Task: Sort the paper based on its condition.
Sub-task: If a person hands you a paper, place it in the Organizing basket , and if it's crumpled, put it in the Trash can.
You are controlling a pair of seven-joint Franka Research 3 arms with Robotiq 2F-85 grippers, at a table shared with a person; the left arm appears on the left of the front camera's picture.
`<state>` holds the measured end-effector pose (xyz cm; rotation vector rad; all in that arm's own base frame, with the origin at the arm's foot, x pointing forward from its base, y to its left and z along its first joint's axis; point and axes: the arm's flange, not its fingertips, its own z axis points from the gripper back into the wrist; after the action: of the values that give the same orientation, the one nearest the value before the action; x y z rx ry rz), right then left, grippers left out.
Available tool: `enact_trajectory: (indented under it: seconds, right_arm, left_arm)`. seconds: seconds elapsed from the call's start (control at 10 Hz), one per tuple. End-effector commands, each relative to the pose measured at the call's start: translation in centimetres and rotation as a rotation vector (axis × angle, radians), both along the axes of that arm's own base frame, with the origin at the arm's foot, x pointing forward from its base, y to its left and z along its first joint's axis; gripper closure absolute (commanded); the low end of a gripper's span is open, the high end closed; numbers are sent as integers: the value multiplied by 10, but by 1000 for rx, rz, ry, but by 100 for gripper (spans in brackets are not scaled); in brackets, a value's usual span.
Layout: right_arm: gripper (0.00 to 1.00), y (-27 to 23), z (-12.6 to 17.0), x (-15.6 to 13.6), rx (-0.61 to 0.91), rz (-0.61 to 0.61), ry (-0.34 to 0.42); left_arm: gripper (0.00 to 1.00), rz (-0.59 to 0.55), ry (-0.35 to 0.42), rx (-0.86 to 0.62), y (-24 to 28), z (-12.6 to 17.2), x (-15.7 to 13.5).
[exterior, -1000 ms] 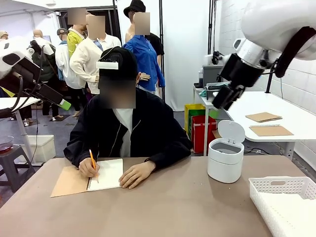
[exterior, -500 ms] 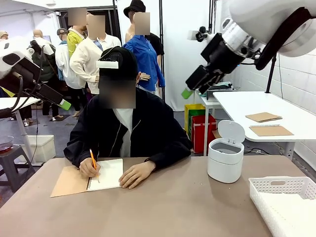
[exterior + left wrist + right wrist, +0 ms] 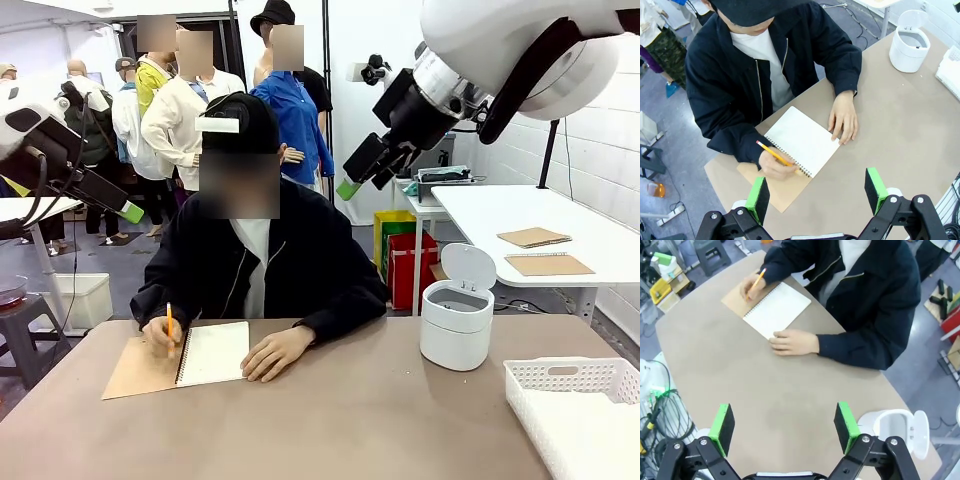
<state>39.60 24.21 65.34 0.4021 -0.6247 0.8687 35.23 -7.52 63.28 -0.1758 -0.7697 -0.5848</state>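
Sorting not yet begun: paper [image 3: 215, 352] is the open page of notebook [image 3: 135, 370] at far left, person's hand [image 3: 158, 337] with pencil at its edge; left gripper [image 3: 816, 192] and right gripper [image 3: 784, 421] raised, spread, empty; bin [image 3: 455, 325] and basket [image 3: 560, 368] at right

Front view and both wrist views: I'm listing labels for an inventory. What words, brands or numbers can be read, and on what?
No readable text. The notebook's open page looks blank, and the white bin and white basket show no print.
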Motion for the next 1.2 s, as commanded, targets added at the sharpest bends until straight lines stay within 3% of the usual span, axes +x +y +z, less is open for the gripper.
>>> enact_trajectory:
  seconds: [0.0,1.1]
  right_arm:
    - [0,2,3,-4,1,4,-5]
    - [0,2,3,-4,1,4,-5]
  left_arm:
    - [0,3,-7,-2,1,1,0]
    - [0,3,-7,-2,1,1,0]
